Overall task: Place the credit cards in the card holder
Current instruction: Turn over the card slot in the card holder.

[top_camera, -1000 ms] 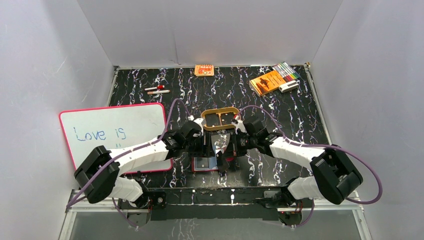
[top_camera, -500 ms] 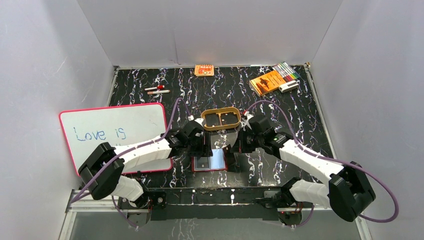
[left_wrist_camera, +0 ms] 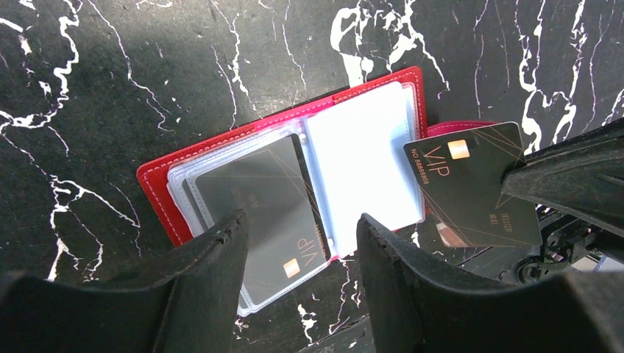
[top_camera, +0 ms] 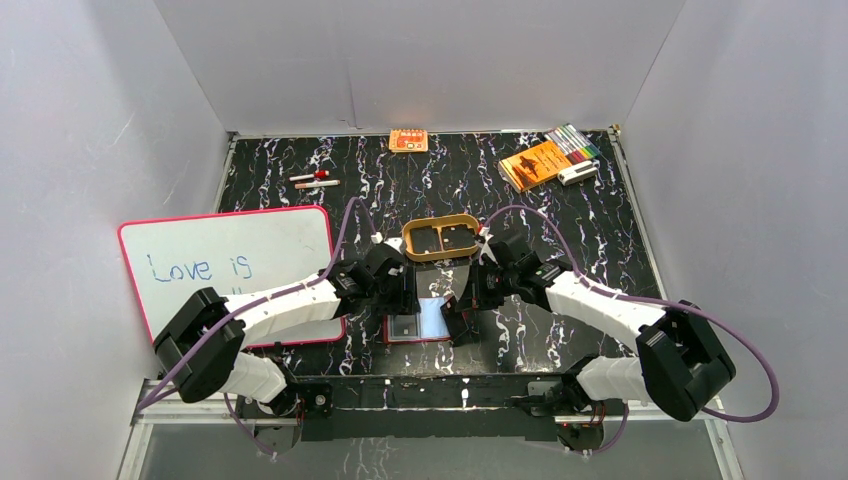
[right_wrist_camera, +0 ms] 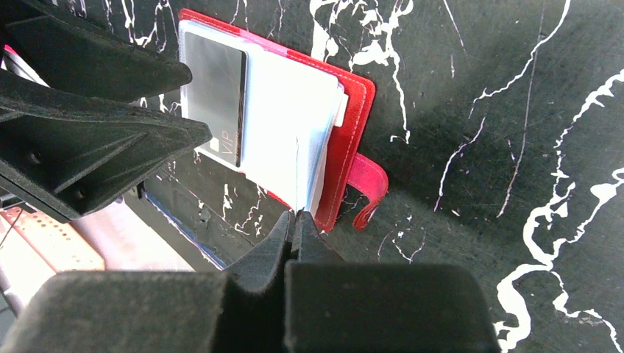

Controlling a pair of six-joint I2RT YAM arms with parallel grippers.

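The card holder (left_wrist_camera: 158,195), a red wallet with clear inner pockets, lies open on the black marbled table; it also shows in the top view (top_camera: 415,326) and the right wrist view (right_wrist_camera: 355,110). One dark VIP credit card (left_wrist_camera: 257,209) sits in its left pocket. My left gripper (left_wrist_camera: 302,254) is open and empty just above the wallet's left pocket. My right gripper (right_wrist_camera: 296,220) is shut on a second dark VIP credit card (left_wrist_camera: 471,187), held on edge at the wallet's right side over the white right-hand pocket (left_wrist_camera: 360,162). The lighter cards are not in view.
A tan oval tray (top_camera: 441,238) stands just behind the wallet. A whiteboard (top_camera: 230,265) lies at the left. An orange packet (top_camera: 408,140), an orange booklet (top_camera: 535,163), markers (top_camera: 573,142) and pens (top_camera: 315,180) lie along the back.
My right gripper swung right with the card, then came back left to the wallet's right side. The left gripper has hardly moved.
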